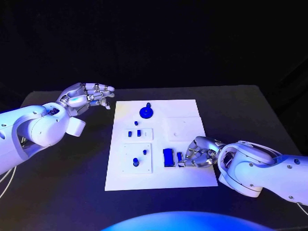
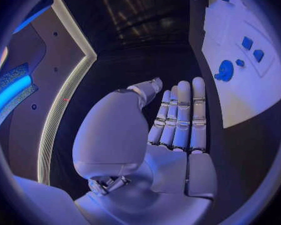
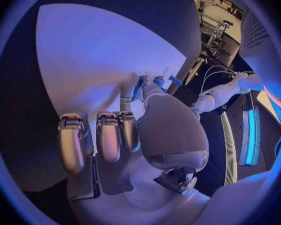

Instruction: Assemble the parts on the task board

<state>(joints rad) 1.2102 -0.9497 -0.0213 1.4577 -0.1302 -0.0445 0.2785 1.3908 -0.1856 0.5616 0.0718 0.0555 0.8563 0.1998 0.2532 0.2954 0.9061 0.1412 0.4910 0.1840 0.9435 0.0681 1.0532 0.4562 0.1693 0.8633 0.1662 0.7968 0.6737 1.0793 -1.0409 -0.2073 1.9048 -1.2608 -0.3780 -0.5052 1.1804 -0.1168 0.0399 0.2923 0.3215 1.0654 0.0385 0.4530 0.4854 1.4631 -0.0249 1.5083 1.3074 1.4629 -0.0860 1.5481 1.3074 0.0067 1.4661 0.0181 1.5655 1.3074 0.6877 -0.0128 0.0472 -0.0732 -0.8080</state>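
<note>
Your right hand [image 1: 198,153] is raised over the task board [image 1: 185,179] near its front right corner, fingers curled at a blue part [image 1: 168,157]; whether it grips is unclear. Seat the part squarely. Your left hand [image 1: 86,95] hovers, fingers apart, beyond the board's far left edge, leaving room.

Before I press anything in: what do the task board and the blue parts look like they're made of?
The task board looks like matte white plastic or coated sheet: flat, even, no glare, with raised square panels. The blue parts, such as the round knob and the long block by the right hand, look like smooth moulded or printed plastic, solid-coloured with a faint sheen. Neither can be confirmed by sight.
</note>
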